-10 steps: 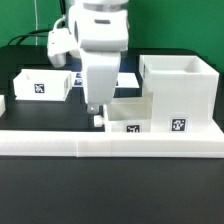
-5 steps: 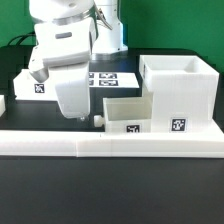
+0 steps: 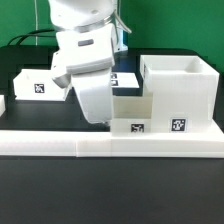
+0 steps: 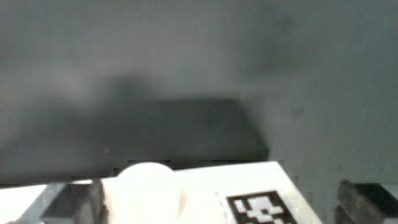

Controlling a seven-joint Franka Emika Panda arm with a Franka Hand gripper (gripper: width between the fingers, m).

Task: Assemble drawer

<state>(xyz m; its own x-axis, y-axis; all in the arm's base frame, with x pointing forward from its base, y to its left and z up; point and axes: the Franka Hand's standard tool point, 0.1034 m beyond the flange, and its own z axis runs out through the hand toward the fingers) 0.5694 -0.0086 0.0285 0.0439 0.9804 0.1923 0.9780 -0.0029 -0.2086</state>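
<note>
The large hollow white shell (image 3: 180, 88) stands at the exterior view's right, a tag on its front. A smaller white box (image 3: 135, 112) sits against its left side. A second flat white box (image 3: 35, 85) lies at the back left. My gripper (image 3: 100, 113) hangs tilted at the left end of the middle box. In the wrist view the gripper (image 4: 217, 205) is open, its dark fingers (image 4: 71, 202) standing apart on either side of that box (image 4: 231, 195). The box shows a rounded knob (image 4: 143, 188) and a tag there. I cannot see any contact.
A long low white border rail (image 3: 110, 146) runs along the front, with the shell and middle box just behind it. The marker board (image 3: 126, 78) lies on the black table behind my arm. Dark cables run at the back left.
My arm has swung back toward the right from half a second ago and tilted over, bringing the gripper down at the middle box's left end. The middle box has slid a little to the right, further into the shell; the other box and the shell have not visibly shifted.
</note>
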